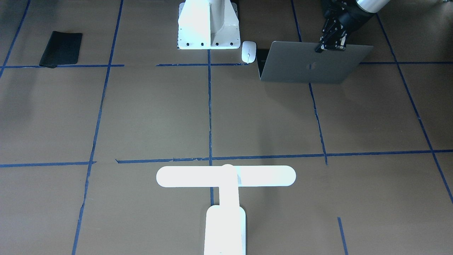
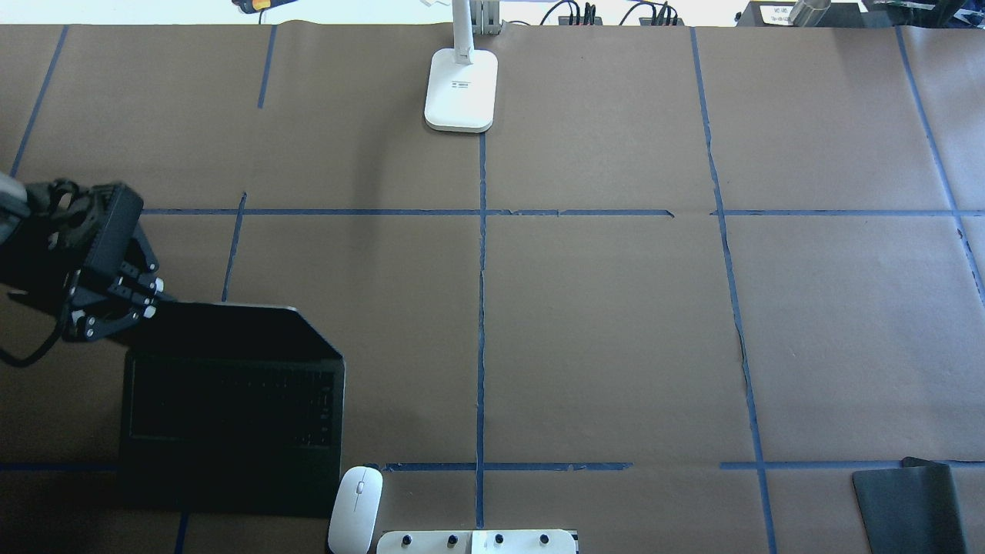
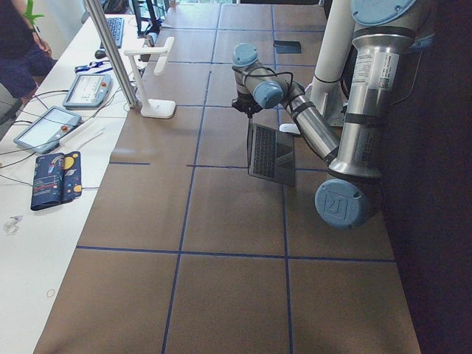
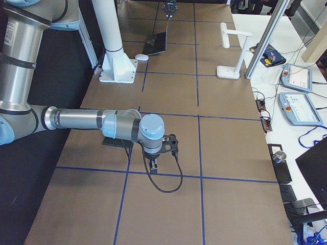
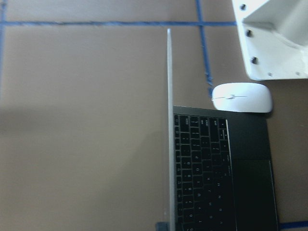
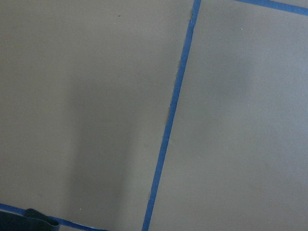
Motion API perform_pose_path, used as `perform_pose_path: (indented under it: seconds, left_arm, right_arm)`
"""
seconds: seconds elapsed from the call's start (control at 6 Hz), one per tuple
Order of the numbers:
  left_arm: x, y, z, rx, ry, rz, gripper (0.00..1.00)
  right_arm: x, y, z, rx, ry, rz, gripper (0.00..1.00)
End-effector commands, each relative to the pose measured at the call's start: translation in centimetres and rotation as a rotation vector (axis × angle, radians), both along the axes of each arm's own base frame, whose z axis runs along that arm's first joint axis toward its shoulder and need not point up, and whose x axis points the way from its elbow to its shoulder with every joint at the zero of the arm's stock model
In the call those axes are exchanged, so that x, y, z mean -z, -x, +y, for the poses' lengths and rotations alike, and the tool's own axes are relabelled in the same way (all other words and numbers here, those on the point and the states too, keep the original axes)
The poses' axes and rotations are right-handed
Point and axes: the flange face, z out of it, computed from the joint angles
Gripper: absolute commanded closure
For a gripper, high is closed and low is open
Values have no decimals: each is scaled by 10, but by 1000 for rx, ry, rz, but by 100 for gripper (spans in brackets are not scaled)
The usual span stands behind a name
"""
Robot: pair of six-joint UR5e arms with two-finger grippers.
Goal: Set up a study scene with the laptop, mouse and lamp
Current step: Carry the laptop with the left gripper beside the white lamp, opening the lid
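On the robot's left side of the worktop [image 1: 141, 113], close to the white pedestal [image 1: 208, 24], the laptop [image 1: 290, 60] stands open: a slim grey metal lid with a darker apple logo [image 1: 311, 66], black keys and a large trackpad. The left tool [image 1: 330, 47] appears clenched on the lid's top edge, though its tips are partly hidden. The mouse [image 1: 248, 51], white and oval with a thin dark slit, lies just beside the laptop's corner. The lamp [image 1: 226, 177], white and T-shaped, stands at the edge opposite the robot; a dark label on its base is too small to read. The right tool [image 4: 154, 164] hangs near a black pad [image 1: 61, 48]; whether it is clenched or released I cannot tell.
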Motion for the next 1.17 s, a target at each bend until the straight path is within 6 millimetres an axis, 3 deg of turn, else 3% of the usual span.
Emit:
perform_pose_path:
  seconds: [0.0,0.17,0.5,0.83,1.0]
  left_arm:
    - [29,-21,-63,55,-32,-17,100]
    - [42,-41,-93,79,-48,-35,100]
    - [81,-99,-177,102,-58,-56,100]
    - [89,-135,-227,116,-88,-25,100]
    - [94,-146,-242,126,-73,-23,100]
  right_arm:
    - [0,0,0,0,0,-1,0]
    - [0,0,0,0,0,-1,0]
    - [1,0,0,0,-1,-3,0]
    - [1,0,0,0,-1,-3,0]
    - [1,0,0,0,-1,-3,0]
